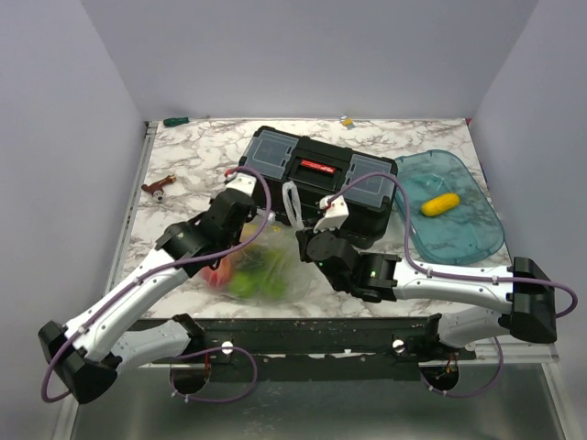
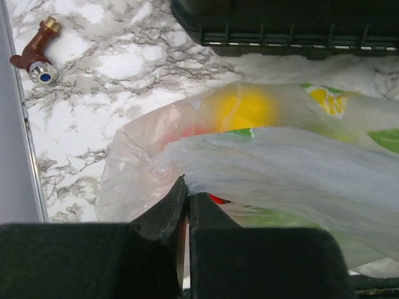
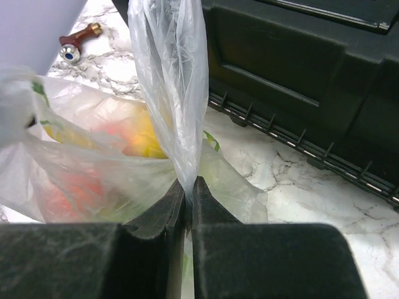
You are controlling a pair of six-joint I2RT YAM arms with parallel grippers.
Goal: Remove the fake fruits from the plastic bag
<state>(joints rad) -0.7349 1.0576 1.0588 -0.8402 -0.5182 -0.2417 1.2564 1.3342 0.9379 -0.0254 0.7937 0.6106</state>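
Right gripper (image 3: 189,187) noted with jaws pressed together on a twisted strip of the bag (image 1: 275,280); the strip sticks up loosely past the fingers in front of the toolbox (image 1: 321,174). Left gripper (image 2: 186,198) recorded closed at the bag's opposite edge, film pinched at its tips. Bag is found on the table (image 1: 193,151), just in front of the toolbox, between both arms. Fruits (image 2: 243,109) in yellow, red and green are seen inside the film. One yellow fruit (image 1: 439,203) is observed in the blue tray (image 1: 472,243), well apart.
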